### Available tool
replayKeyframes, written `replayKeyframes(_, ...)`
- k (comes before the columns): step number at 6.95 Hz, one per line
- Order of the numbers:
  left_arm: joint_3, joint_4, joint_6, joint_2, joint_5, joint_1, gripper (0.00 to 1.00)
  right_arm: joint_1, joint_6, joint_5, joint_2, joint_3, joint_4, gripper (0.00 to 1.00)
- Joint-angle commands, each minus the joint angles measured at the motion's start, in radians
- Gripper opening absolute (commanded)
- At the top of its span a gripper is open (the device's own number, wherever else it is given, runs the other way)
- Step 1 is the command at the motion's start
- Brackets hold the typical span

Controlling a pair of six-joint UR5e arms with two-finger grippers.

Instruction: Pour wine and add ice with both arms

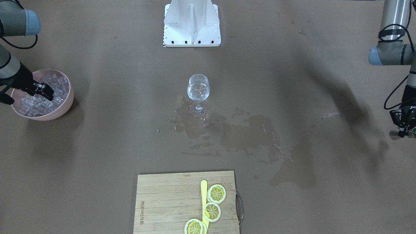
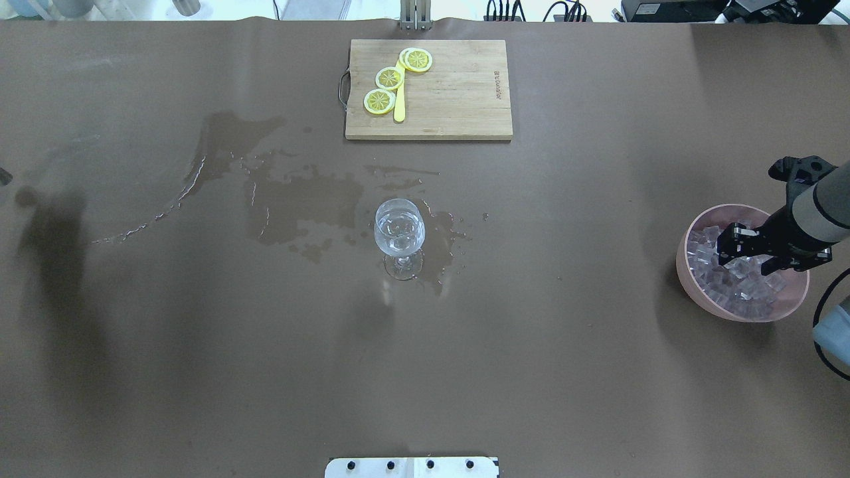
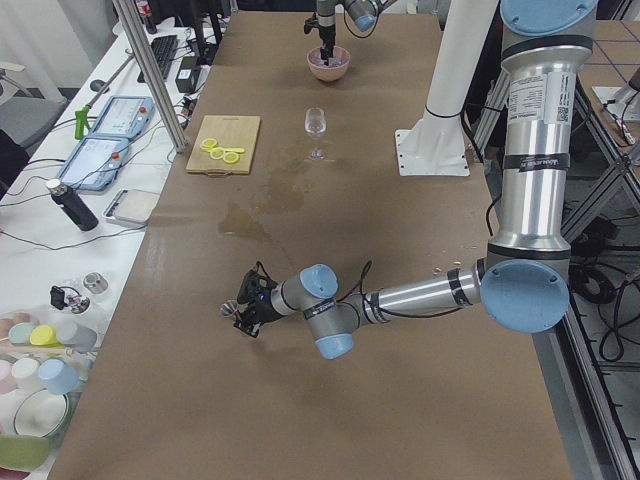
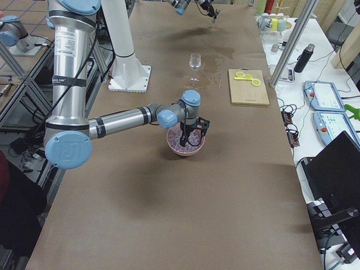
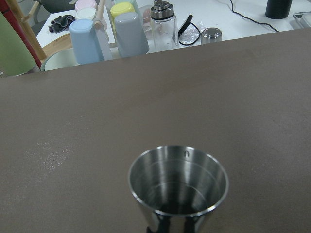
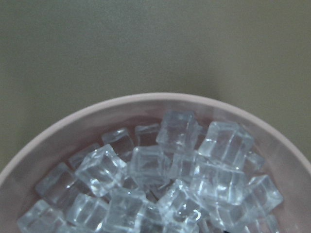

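Observation:
A stemmed wine glass (image 2: pixel 399 232) stands mid-table with a small measure of clear liquid in it; it also shows in the front view (image 1: pixel 198 91). A pink bowl (image 2: pixel 750 313) at the right holds many clear ice cubes (image 2: pixel 714 279). My right gripper (image 2: pixel 727 244) reaches down into the bowl among the cubes and looks open; the right wrist view shows ice (image 6: pixel 170 165), the bowl rim (image 6: pixel 146 99) and bare table top. My left gripper (image 1: pixel 403 131) is low at the table's far left end, shut on an upright steel cup (image 5: pixel 178 187).
Wet spill patches (image 2: pixel 292 206) spread left of the glass. A wooden cutting board (image 2: pixel 458 99) with lemon slices (image 2: pixel 389 78) and a yellow knife lies at the far edge. The white stand (image 1: pixel 191 22) is at the robot's side. Cups and bottles (image 5: pixel 121 34) stand beyond the far edge, toward the left.

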Motion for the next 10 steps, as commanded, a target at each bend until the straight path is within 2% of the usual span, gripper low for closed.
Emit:
replayKeyframes(1,0.006,-0.001,0.000,0.000,0.001,0.024,0.00,0.000,0.000,-0.005,0.006,-0.010,0.000,0.36)
replayKeyframes(2,0.005,-0.004,0.000,0.000,-0.001,0.024,0.00,0.000,0.003,-0.003,0.006,-0.009,0.000,0.18)
replayKeyframes(3,0.005,-0.007,0.000,0.002,-0.001,0.024,0.00,0.001,0.004,-0.005,0.013,-0.009,0.000,0.11)
replayKeyframes(6,0.009,-0.006,-0.003,0.002,-0.001,0.027,0.00,0.010,0.006,-0.003,0.019,0.004,0.000,0.05)
replayKeyframes(10,0.006,-0.052,-0.006,0.000,0.001,0.050,0.00,0.066,0.004,0.002,0.023,0.118,-0.008,0.05)
